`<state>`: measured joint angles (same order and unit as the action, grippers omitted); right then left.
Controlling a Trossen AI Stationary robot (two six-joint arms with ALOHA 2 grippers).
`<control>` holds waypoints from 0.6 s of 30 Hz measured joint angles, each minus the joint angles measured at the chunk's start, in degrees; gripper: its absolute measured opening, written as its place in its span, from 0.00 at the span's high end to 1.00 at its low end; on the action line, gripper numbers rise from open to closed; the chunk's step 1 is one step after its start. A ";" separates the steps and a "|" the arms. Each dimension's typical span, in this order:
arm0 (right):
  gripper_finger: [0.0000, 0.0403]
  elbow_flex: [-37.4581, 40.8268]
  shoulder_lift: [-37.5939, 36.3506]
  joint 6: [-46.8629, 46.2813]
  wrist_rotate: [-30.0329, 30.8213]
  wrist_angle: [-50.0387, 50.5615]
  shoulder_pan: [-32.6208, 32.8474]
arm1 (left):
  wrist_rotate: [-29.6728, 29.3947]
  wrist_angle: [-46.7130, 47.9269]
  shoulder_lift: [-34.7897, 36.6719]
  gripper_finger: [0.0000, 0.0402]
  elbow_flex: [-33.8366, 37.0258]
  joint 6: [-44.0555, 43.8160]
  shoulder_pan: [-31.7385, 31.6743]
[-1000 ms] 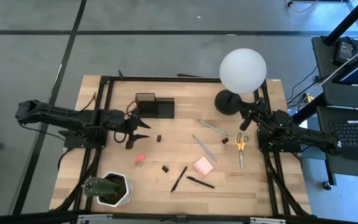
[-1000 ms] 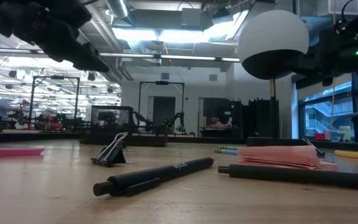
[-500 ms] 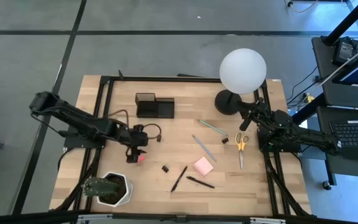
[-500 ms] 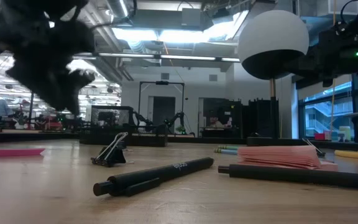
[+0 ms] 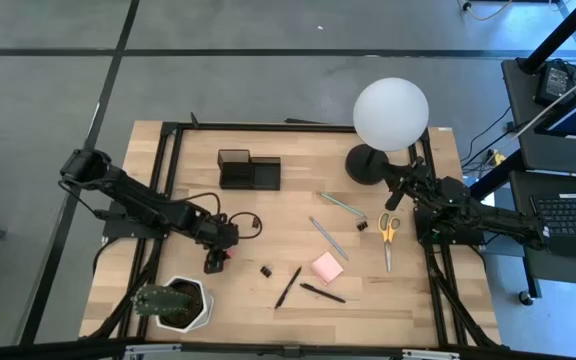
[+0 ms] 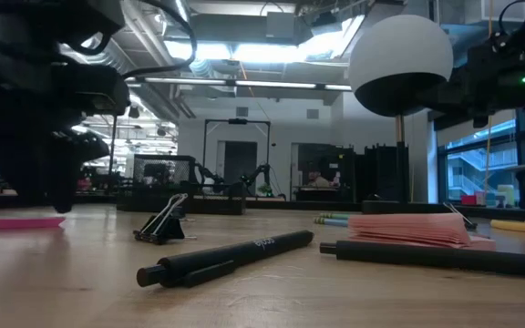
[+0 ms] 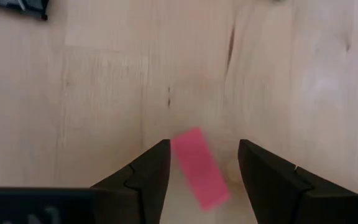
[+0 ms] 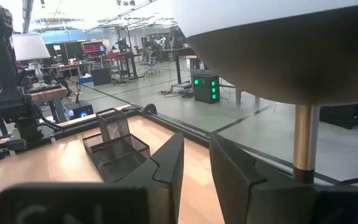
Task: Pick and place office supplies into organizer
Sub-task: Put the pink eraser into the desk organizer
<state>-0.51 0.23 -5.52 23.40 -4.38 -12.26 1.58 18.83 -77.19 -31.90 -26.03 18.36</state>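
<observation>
The pink eraser [image 7: 199, 168] lies flat on the wooden table, left of centre. My left gripper [image 7: 204, 144] hangs just over it, open and pointing steeply down, one finger on either side; I see no touch. In the high view that gripper [image 5: 218, 258] covers most of the eraser [image 5: 226, 256]. The black organizer [image 5: 249, 171] stands at the far side. Yellow-handled scissors [image 5: 387, 235], pink sticky pad [image 5: 327, 267], two pens [image 5: 288, 287], pencils [image 5: 329, 238] and a binder clip [image 5: 266, 270] lie to the right. My right gripper [image 8: 196, 155] waits level at the right edge, narrowly open and empty.
A white plant pot [image 5: 176, 303] stands at the near left corner, close to the left arm. A globe lamp [image 5: 389, 115] stands at the far right, beside the right arm. A black cable loops beside the left gripper.
My left gripper has gone from beside the organizer toward the table's near edge and down, tipping from a downward slant to steeply downward. It now hangs over the eraser and has stayed open. The eraser has not moved.
</observation>
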 joint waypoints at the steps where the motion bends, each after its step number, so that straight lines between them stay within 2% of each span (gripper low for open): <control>1: 0.80 0.00 0.01 0.04 0.00 0.06 -0.01 | -0.02 -0.25 0.00 0.54 0.00 -0.26 0.11; 11: 0.80 0.00 0.00 1.40 -0.05 0.13 -0.01 | -1.69 0.16 -5.93 0.54 -0.55 -1.11 1.06; 18: 0.80 0.00 0.02 1.44 -0.03 0.13 -0.02 | -0.74 1.22 -5.48 0.54 -0.33 -1.11 1.19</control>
<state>-0.51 0.25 -4.08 23.38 -4.25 -12.27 0.83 20.05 -82.67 -32.23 -27.14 19.55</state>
